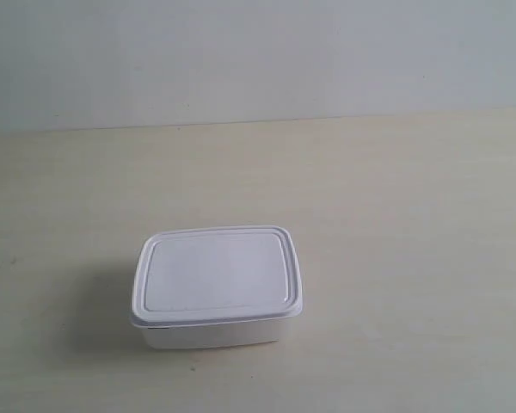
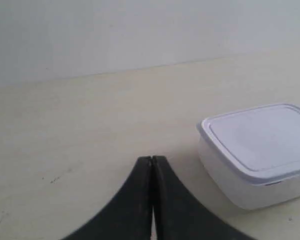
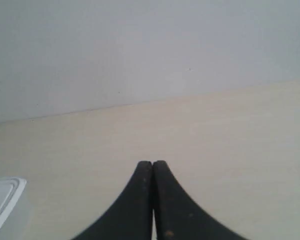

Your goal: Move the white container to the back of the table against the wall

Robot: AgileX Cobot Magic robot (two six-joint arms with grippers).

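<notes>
The white container (image 1: pixel 215 288), lid on, rests on the cream table (image 1: pixel 396 215) toward the front, well short of the pale wall (image 1: pixel 258 52). No arm shows in the exterior view. In the left wrist view my left gripper (image 2: pixel 152 159) is shut with nothing in it, its black fingertips pressed together, and the container (image 2: pixel 257 150) sits beside it, apart from the fingers. My right gripper (image 3: pixel 152 163) is also shut and empty; only a corner of the container (image 3: pixel 5 202) shows at that view's edge.
The table meets the wall along a straight line (image 1: pixel 258 120) behind the container. A few tiny dark specks (image 2: pixel 55 179) mark the table surface.
</notes>
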